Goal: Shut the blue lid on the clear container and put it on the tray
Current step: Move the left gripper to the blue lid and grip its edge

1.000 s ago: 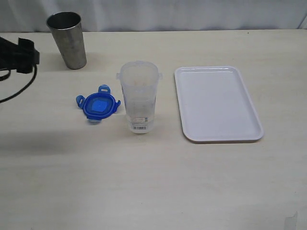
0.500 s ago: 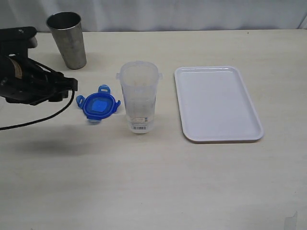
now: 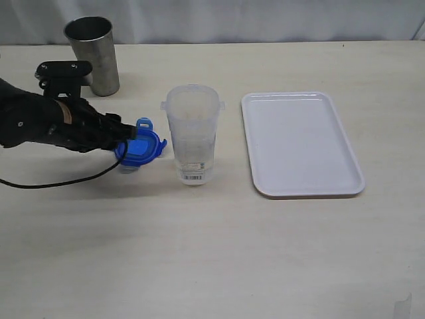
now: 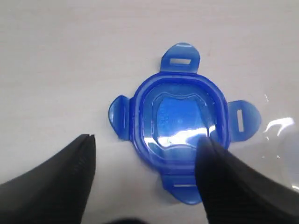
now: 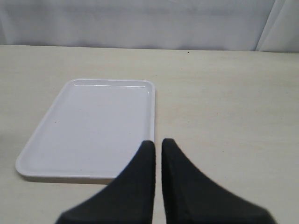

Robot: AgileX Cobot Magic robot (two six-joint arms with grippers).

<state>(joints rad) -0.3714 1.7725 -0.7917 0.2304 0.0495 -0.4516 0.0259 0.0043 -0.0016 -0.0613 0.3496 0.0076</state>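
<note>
The blue lid [image 3: 145, 147] is seen lying flat on the pale table [image 3: 212, 252], just beside the clear container [image 3: 192, 133] on its left in the exterior view. In the left wrist view the lid [image 4: 180, 119] is shown with its 4 flaps spread outward. A brighter blue square can be made out on the face that is turned up.

The left gripper [image 3: 128, 135] is held low over the lid's left side, with its black arm stretched in from the left edge and a black cable [image 3: 66, 183] trailed across the table below it. In the left wrist view the left gripper [image 4: 147, 140] is shown with its jaws parted. 1 finger [image 4: 229, 186] is laid over the lid's rim and the other finger [image 4: 70, 177] is set over bare table beside the lid. Nothing is clamped between them, and the lid is not lifted.

The container is stood upright and uncovered, with a small white barcode sticker near its base. The white tray [image 3: 299, 143] is placed to the container's right, near it but apart. A grey metal cup [image 3: 93, 53] is stood at the back left, well apart from the lid.

In the right wrist view the right gripper [image 5: 158, 142] is seen with its jaws pressed together on nothing, held above the table near a short edge of the tray [image 5: 93, 121].
</note>
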